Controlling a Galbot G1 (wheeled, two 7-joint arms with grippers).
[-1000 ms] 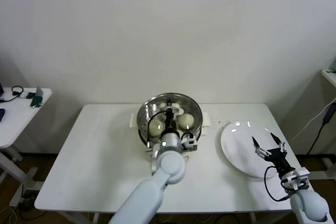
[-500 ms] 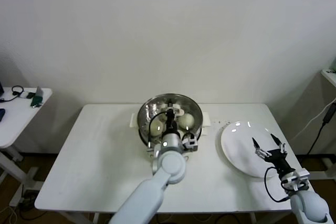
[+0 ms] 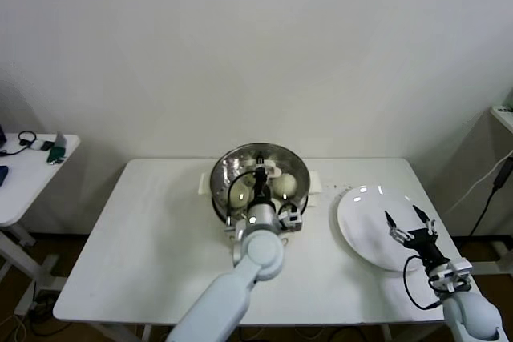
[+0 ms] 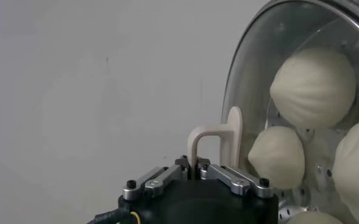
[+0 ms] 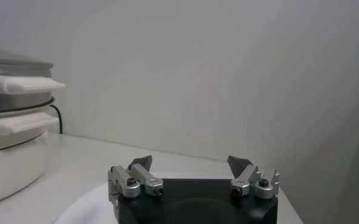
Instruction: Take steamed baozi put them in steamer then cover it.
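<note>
- head view: steamed baozi (image 3: pixel 240 192) already inside steamer (image 3: pixel 228 167) at table centre; left gripper (image 3: pixel 261 175) over it, clamped on cover (image 3: pixel 274 158) handle. plate (image 3: pixel 361 230) at 3 o'clock bare.
- left wrist view: fingers pinched narrow on handle (image 4: pixel 219 137); glass lid level, buns visible through it, already seated.
- right wrist view: right gripper (image 5: pixel 193 175) spread wide, idle above plate.
- remaining: release.

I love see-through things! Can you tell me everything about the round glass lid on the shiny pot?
The round clear glass lid has a metal rim and a whitish looped handle at its centre. It sits over the shiny steel steamer on the white table. Through the glass you can see cream-white buns inside. The left gripper is shut on the handle; the lid rests on the pot.
</note>
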